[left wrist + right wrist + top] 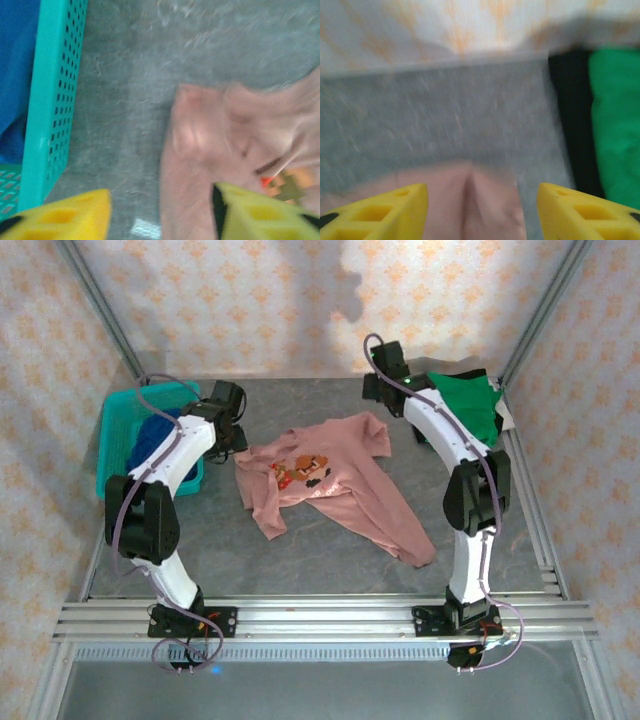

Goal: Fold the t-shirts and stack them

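The left gripper (162, 200) and right gripper (482, 190) both hang open and empty over the far corners of the dusty-pink t-shirt (325, 485), which lies rumpled mid-table with its near hem skewed right, so a fold started from this lay would likely come out lopsided.

T-shirt (340, 495) right of basket (108, 455)

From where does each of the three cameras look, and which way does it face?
Top external: above and behind the bases, facing down and forward; left arm, right arm, pink t-shirt, teal basket.
Left wrist: above the table, facing down; open left gripper, basket wall, blue t-shirt.
Right wrist: above the table, facing down and forward toward the back wall; open right gripper, green t-shirt.
Shared: the pink t-shirt appears in all three.
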Robot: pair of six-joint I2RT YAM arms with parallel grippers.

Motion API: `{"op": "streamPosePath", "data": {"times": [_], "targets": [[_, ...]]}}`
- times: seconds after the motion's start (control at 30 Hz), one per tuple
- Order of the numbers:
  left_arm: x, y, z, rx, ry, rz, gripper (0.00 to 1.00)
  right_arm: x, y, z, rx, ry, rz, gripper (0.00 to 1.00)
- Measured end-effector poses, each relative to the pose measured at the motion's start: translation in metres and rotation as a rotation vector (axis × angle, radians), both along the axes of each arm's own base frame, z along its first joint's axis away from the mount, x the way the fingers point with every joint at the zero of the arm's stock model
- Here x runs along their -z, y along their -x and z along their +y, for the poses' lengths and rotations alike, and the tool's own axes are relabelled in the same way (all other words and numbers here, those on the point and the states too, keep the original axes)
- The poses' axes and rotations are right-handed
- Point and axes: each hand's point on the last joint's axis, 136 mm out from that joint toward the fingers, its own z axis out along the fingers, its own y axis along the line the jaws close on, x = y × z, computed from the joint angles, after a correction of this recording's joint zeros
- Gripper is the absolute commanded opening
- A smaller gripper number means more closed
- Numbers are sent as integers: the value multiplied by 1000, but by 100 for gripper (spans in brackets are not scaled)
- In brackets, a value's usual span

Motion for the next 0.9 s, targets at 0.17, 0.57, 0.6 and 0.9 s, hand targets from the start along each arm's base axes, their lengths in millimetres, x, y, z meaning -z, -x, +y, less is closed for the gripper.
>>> {"op": "streamPosePath", "data": {"times": [0.17,0.57,0.6,0.9], "targets": [[-36,18,-20,70,6,-88,80,31,97,1,-70,-26,125,69],[98,122,-97,304,8,212,75,154,314,43,-277,-76,332,69],[106,125,-97,299,6,231,70,165,317,34,-249,-41,354,69],[97,114,-106,271,49,160,0,185,299,16,-136,137,363,35]]}}
